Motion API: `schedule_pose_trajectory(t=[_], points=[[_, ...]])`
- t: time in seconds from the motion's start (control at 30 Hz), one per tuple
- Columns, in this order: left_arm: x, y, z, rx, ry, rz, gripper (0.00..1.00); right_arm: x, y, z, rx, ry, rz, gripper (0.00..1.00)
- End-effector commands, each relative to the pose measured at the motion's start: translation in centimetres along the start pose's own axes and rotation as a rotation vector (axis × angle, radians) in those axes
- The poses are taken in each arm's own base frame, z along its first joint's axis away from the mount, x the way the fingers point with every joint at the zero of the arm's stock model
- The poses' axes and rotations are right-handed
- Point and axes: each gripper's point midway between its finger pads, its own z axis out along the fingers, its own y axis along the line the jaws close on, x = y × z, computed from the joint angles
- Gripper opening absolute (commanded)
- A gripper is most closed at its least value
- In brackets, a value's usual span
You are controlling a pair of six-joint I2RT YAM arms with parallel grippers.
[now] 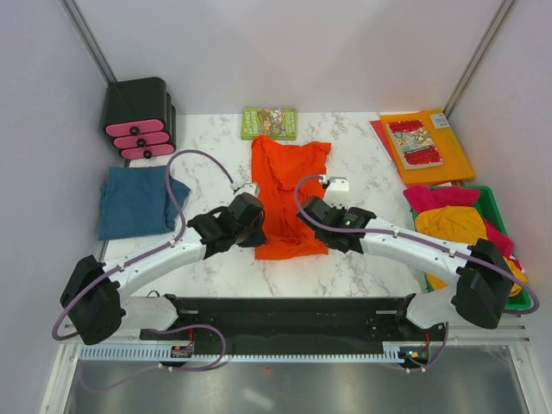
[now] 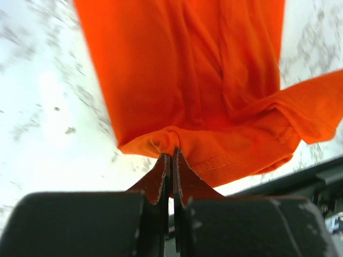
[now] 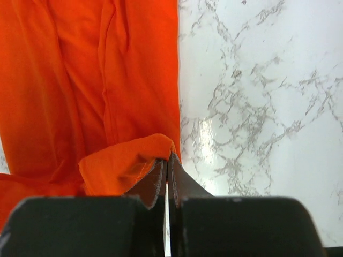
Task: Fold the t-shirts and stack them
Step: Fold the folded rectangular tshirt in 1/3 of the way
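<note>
The bright orange-red t-shirt [image 1: 286,177] lies lengthwise in the middle of the marble table, partly folded into a narrow strip. My left gripper [image 1: 256,229] is at its near left edge. In the left wrist view the gripper [image 2: 172,153] is shut on a bunched corner of the shirt's hem [image 2: 198,69]. My right gripper [image 1: 312,216] is at the shirt's right edge. In the right wrist view it [image 3: 169,157] is shut on a folded-over flap of the shirt [image 3: 80,80]. A folded teal-blue t-shirt [image 1: 134,200] lies at the left.
A green bin [image 1: 493,194] at the right holds magenta-pink [image 1: 435,197] and mustard-yellow [image 1: 457,222] shirts. An orange folder with a comic [image 1: 427,142] lies at the back right, a green book [image 1: 269,122] at the back centre, and a black drawer unit [image 1: 138,121] at the back left.
</note>
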Motion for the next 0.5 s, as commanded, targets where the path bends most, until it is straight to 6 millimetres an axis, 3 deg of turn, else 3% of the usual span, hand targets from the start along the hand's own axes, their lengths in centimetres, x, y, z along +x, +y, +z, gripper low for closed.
schedule_pose_trajectory(t=[0.0, 0.47], points=[[-4.7, 0.9, 0.4, -0.029, -0.097, 0.028, 0.02, -4.0, 1.2, 1.2, -0.034, -0.045, 0.016, 0.0], [-10.8, 2.4, 6.5, -0.098, -0.086, 0.025, 0.02, -7.1, 1.7, 9.0, 0.03, 0.002, 0.026, 0.0]])
